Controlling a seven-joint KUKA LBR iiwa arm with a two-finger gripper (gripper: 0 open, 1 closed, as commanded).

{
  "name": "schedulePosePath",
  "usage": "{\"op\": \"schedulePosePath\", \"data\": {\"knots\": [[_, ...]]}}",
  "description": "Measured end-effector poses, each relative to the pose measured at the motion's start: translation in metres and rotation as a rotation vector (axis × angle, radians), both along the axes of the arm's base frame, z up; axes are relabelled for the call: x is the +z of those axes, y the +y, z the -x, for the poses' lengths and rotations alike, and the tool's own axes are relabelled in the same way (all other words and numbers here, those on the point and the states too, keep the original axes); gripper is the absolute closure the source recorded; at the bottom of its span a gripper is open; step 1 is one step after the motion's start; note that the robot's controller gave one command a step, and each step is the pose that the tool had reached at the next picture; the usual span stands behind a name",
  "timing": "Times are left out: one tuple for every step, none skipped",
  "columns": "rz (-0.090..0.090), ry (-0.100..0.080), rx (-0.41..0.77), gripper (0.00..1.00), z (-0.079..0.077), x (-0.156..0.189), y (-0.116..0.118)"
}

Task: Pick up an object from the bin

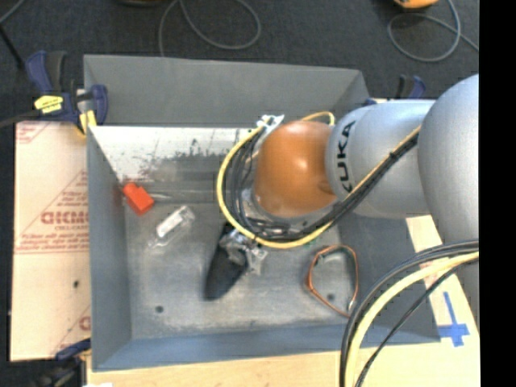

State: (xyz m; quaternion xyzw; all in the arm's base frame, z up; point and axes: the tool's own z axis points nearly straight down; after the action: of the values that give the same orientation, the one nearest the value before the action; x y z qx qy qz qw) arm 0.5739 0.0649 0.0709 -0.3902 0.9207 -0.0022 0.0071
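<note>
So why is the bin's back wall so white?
In the camera view, light bounces off the bin's back wall, making a bright white glare; the clear plastic piece glints too, and the arm's orange cover has a soft shine.

The thick, rounded silver-grey metal arm (403,164) is wearing a glossy orange dome-shaped cover (292,168) at its wrist. Just right of this cover, black "KUKA" lettering (345,158) is running across the casing. Thin yellow and black cables (223,172) are looping around the cover's left side and beneath it. Below the cover, a small silvery metal gripper (244,252) is showing.
</note>
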Motion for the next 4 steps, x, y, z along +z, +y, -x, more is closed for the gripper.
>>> {"op": "schedulePosePath", "data": {"knots": [[0.000,0.000,-0.001,1.00,0.0000,0.0000,0.0000],[-0.001,-0.004,0.003,1.00,-0.0024,-0.0001,0.0009],[-0.001,-0.004,0.011,1.00,-0.0017,0.0027,-0.0004],[-0.002,-0.009,0.031,1.00,-0.0087,0.0003,-0.0070]]}}
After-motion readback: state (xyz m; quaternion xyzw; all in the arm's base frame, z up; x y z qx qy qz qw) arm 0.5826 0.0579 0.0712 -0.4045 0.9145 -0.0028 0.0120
